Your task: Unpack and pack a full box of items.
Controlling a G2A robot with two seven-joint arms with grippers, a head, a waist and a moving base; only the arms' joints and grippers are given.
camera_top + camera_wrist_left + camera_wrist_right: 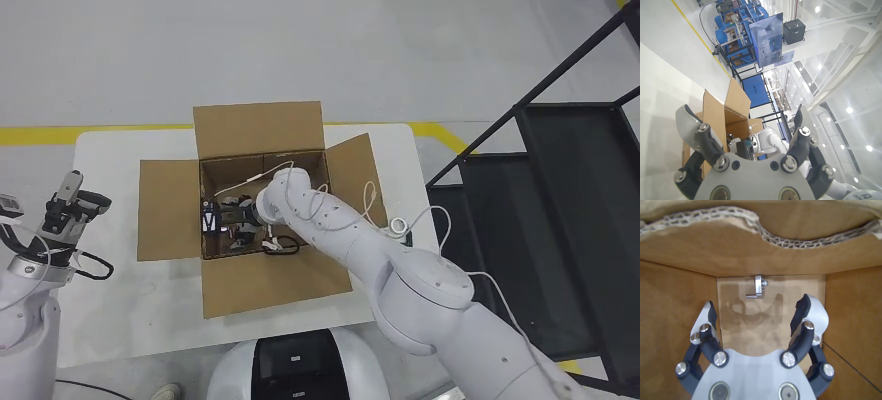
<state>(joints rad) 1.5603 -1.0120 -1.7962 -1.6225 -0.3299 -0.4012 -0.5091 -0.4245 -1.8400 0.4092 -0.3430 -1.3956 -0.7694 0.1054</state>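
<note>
One metal bracket (758, 287) lies by the box (677, 313) wall, beyond spread right fingers (811, 313).

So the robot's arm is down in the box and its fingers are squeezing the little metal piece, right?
Not quite. The arm is in the box, but its fingers are open and holding nothing. The little metal piece lies on the box floor ahead of them. The right wrist view shows this.

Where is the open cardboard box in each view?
Top view: cardboard box in the middle of the table, flaps spread.
Left wrist view: box beyond the left gripper, flaps up.
Right wrist view: its inner walls surround the right gripper.
Shared landmark: the right arm, gripper inside the box.
</note>
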